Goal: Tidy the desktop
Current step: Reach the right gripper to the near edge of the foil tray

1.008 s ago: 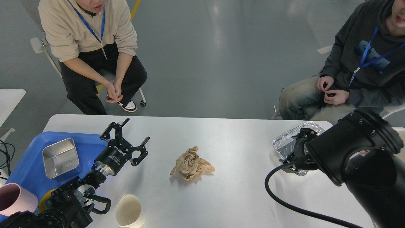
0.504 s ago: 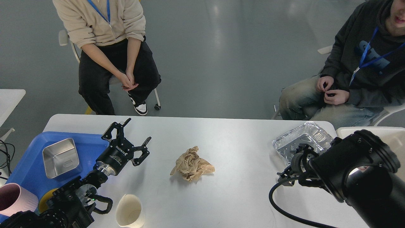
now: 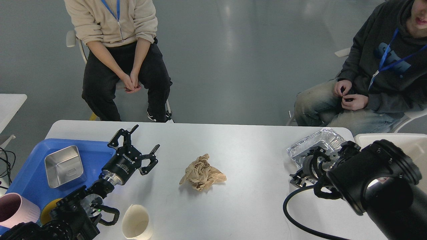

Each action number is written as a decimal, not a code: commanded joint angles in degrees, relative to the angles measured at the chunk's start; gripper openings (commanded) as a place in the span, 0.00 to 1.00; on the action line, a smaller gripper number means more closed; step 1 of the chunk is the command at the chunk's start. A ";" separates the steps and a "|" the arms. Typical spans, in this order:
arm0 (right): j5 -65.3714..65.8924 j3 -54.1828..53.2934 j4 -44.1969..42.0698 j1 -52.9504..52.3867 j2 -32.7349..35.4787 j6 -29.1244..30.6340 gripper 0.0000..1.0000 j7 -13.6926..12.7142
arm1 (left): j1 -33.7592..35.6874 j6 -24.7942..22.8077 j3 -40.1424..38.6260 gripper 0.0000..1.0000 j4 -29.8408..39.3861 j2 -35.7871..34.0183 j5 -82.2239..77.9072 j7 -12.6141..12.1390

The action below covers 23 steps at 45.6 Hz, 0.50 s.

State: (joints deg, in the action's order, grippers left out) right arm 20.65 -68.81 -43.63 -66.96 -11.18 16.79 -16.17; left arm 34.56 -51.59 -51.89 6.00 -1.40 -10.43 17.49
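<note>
The white desktop (image 3: pixel 253 146) fills the lower half of the head view. A crumpled brown paper (image 3: pixel 201 172) lies at its middle. My left gripper (image 3: pixel 136 142) is open and empty, left of the paper, beside the blue tray (image 3: pixel 31 166). A crinkled foil tray (image 3: pixel 315 145) sits at the right. My right gripper (image 3: pixel 305 171) is at its near edge, dark and seen end-on; its fingers cannot be told apart. A cream paper cup (image 3: pixel 136 222) stands at the front edge.
The blue tray holds a square steel dish (image 3: pixel 63 165) and something yellow (image 3: pixel 45 213). A pink cup (image 3: pixel 15 210) stands at the front left. A cream-white bin (image 3: pixel 405 143) shows at the far right. Two seated people are behind the table.
My right arm has moved down at the near edge of the foil tray, still covering part of it. The person at the back left has rolled to the right. My left gripper has hardly moved.
</note>
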 commanded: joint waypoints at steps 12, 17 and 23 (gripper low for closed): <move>0.01 0.26 3.73 2.97 0.46 -2.90 0.25 -0.09 | -0.02 0.00 0.03 0.98 -0.02 0.00 -0.02 0.08; 0.01 0.35 3.73 2.80 0.28 -2.90 0.00 0.00 | -0.10 0.00 0.12 0.98 -0.02 0.00 -0.03 0.08; 0.10 0.35 3.29 2.18 -0.33 -2.90 0.00 0.00 | -0.89 0.00 0.03 0.98 0.07 0.00 -0.03 0.00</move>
State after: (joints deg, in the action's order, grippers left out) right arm 20.66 -68.47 -39.93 -64.25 -10.95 13.90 -16.22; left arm 34.30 -51.59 -51.80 5.98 -1.40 -10.43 17.54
